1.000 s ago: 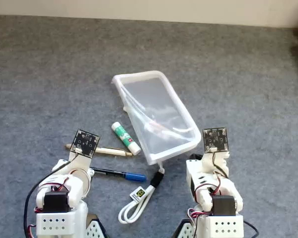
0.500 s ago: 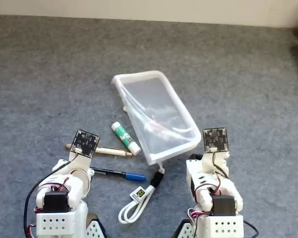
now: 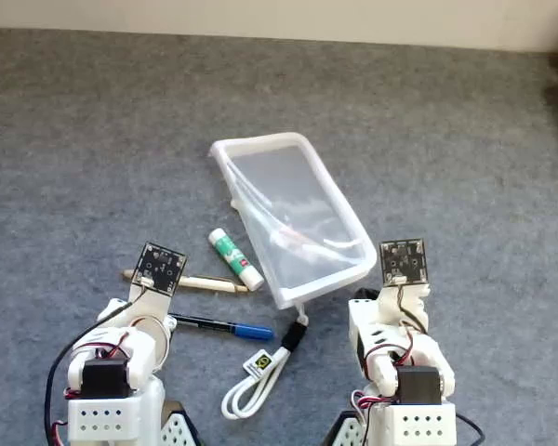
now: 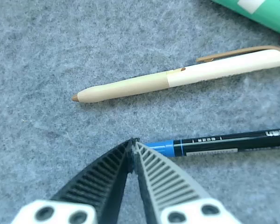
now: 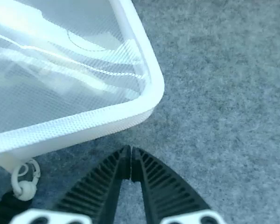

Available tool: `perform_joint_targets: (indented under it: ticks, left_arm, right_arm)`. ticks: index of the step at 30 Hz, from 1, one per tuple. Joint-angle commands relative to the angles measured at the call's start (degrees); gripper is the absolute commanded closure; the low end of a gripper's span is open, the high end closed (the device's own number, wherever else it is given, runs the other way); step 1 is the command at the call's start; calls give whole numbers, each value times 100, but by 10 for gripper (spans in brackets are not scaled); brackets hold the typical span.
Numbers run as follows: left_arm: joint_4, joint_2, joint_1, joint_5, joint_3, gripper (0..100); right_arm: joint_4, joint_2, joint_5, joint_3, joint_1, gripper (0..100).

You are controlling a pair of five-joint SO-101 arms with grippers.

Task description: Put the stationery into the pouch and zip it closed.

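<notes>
Sitting closed, empty: left gripper [image 4: 133,143] nr blue pen [image 4: 219,142], right gripper [image 5: 130,153] nr pouch [image 5: 79,74].

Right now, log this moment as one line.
left gripper: shut, by black pen | right gripper: shut, beside pouch | cream pen outside pouch

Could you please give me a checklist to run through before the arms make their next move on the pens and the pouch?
1. Left gripper ready to grasp: not ok, its fingers are shut and empty.
2. Right gripper ready to grasp: not ok, its fingers are shut and empty, just off the rim of the pouch.
3. Black pen close to the left gripper: ok, its blue end lies beside the fingertips.
4. Stationery inside the pouch: not ok, the cream pen, the glue stick and the black pen lie outside it on the carpet.
5. Pouch zip open for loading: cannot tell.
</notes>
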Motion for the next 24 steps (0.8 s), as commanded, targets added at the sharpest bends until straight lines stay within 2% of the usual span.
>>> perform_joint_targets:
  ticks: [1, 13, 19, 24]
  left_arm:
    - [18, -48, 145, 53, 127, 995]
    - [-26, -75, 268, 26, 110, 995]
    - [-422, -75, 242, 26, 127, 995]
    - [-440, -66, 242, 44, 127, 995]
  right_arm:
    - [31, -66, -26, 611, 22, 992]
    - [31, -66, -53, 629, 22, 992]
    - [31, -66, -35, 637, 22, 992]
    - [40, -66, -53, 637, 22, 992]
